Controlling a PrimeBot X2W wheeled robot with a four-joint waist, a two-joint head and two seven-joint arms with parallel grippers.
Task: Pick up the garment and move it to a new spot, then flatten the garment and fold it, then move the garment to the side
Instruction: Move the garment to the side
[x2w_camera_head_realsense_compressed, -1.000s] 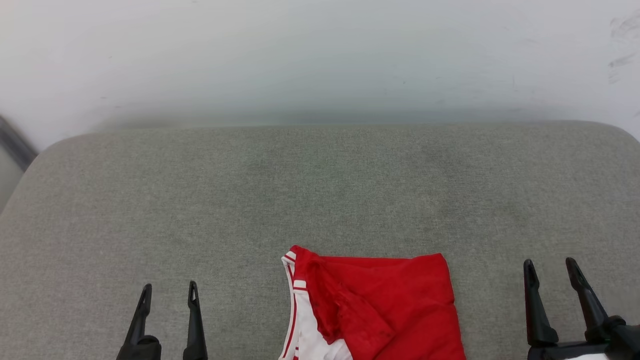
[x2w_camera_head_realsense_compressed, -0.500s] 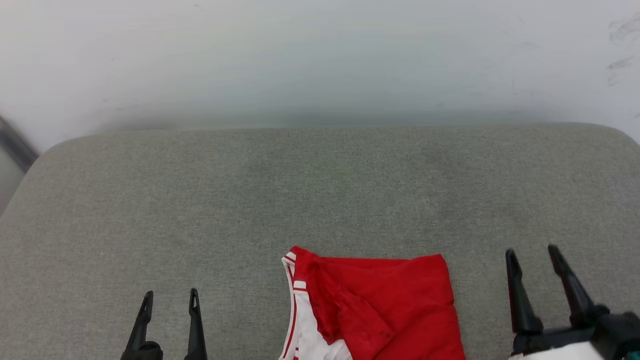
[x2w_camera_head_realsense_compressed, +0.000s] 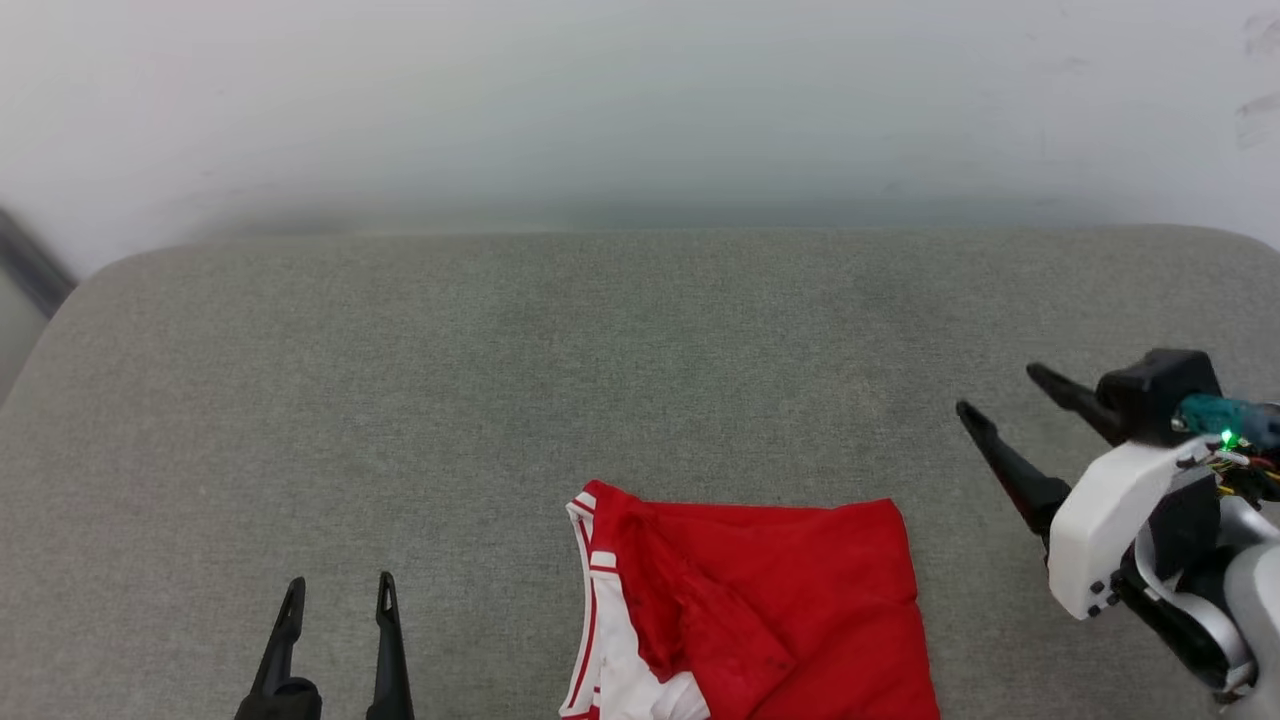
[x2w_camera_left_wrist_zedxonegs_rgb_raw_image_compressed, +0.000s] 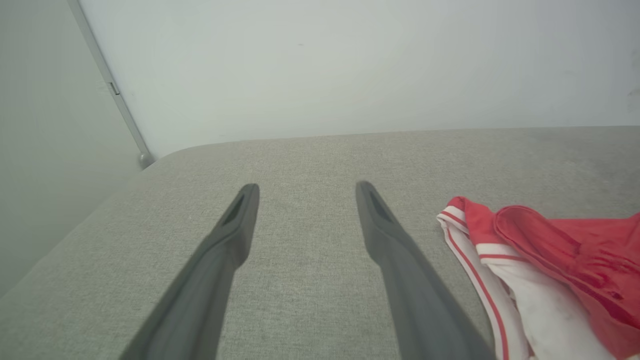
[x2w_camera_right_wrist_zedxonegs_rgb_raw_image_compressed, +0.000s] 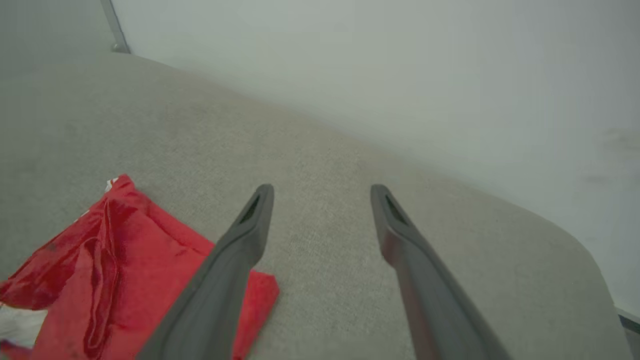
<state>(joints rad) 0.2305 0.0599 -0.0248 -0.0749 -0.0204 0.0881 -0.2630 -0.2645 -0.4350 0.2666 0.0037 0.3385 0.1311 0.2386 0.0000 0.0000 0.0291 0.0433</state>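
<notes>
The garment (x2w_camera_head_realsense_compressed: 790, 600), red with a white, red-striped sleeve at its left edge, lies folded on the grey cushion at the bottom centre of the head view. The left wrist view has the garment (x2w_camera_left_wrist_zedxonegs_rgb_raw_image_compressed: 550, 260) at its right; in the right wrist view the garment (x2w_camera_right_wrist_zedxonegs_rgb_raw_image_compressed: 115, 260) lies at lower left. My left gripper (x2w_camera_head_realsense_compressed: 337, 586) stands open at the lower left, well left of the cloth, empty (x2w_camera_left_wrist_zedxonegs_rgb_raw_image_compressed: 305, 189). Raised above the cushion at the right, my right gripper (x2w_camera_head_realsense_compressed: 1000, 392) is open and empty, pointing up-left, beyond the cloth's right corner (x2w_camera_right_wrist_zedxonegs_rgb_raw_image_compressed: 320, 191).
The grey fabric cushion (x2w_camera_head_realsense_compressed: 500, 380) spans the whole workspace, its rounded back edge against a pale wall (x2w_camera_head_realsense_compressed: 640, 100). A dark strip (x2w_camera_head_realsense_compressed: 30, 270) runs at the far left. The cushion's right corner (x2w_camera_right_wrist_zedxonegs_rgb_raw_image_compressed: 575, 250) drops off near the right gripper.
My right arm has risen and swung forward and leftward, its white wrist now in the head view. The left gripper has stayed put. The garment has not moved on the cushion.
</notes>
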